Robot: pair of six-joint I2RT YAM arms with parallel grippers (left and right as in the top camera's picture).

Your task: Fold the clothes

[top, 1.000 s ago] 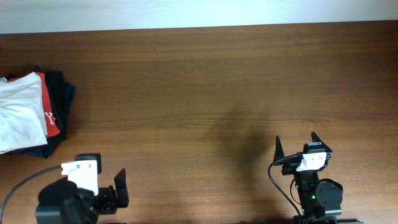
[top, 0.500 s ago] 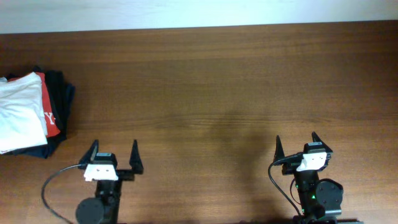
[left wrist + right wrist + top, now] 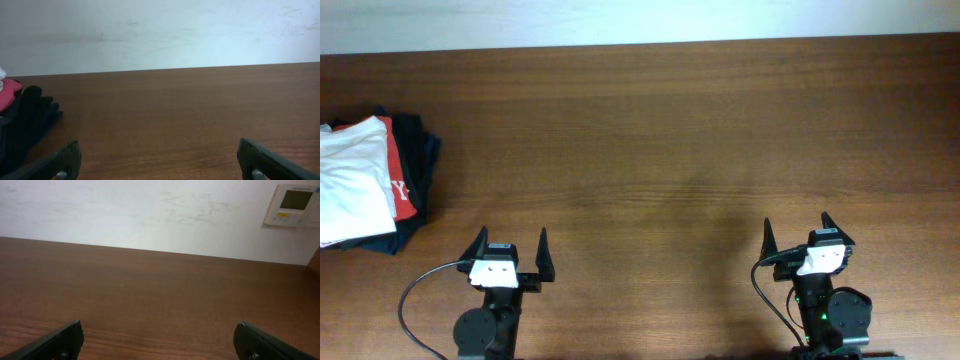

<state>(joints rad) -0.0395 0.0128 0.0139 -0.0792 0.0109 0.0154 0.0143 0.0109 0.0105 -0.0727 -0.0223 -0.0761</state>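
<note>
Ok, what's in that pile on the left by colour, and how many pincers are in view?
white T-shirt: 1
red T-shirt: 1
dark navy cloth: at least 1; its layers cannot be told apart
Pincers: 2, the left pincer and the right pincer, both open and empty
Total: at least 5

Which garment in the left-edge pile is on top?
The white T-shirt. It lies over the red T-shirt, of which only a strip shows, with the dark navy garments underneath both.
</note>
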